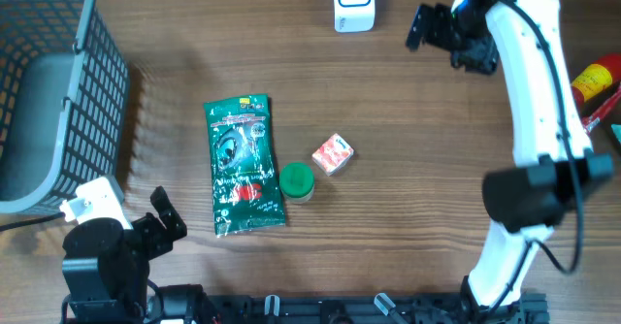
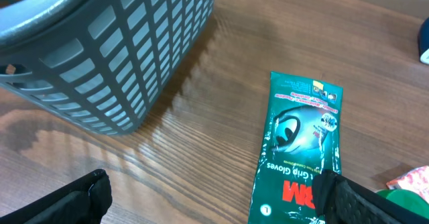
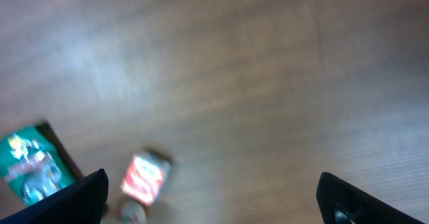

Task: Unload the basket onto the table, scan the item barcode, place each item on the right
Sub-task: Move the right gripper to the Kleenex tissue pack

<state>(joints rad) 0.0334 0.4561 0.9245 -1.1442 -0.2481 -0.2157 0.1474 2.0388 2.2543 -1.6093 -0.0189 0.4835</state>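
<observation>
The flat green foil packet of grip gloves (image 1: 245, 164) lies face up on the wood-grain table (image 1: 408, 217), glossy and crinkled, its long side running from 12 to 6 o'clock in my overhead view. It sits left of centre.

My left gripper (image 1: 167, 219) hovers at about 8 o'clock from the packet. Its black fingers are spread wide with nothing between them. On that wrist camera the gripper (image 2: 211, 184) frames the packet's lower half (image 2: 298, 150), white lettering and red logo showing.

My right gripper (image 1: 435, 35) hangs over bare table at 1 o'clock, well apart from the items, jaws also wide and empty. Its own view (image 3: 211, 184) is blurred.

At 3 o'clock from the packet sits a small red-and-white cardboard box (image 1: 333, 154), tilted. A little round jar with a green lid (image 1: 296, 180) is close against the packet's right edge; I cannot tell whether they touch.

A white rounded plastic scanner (image 1: 354, 2) stands at the 12 o'clock edge. A grey plastic lattice basket (image 1: 97, 101) fills the 10 o'clock corner.
</observation>
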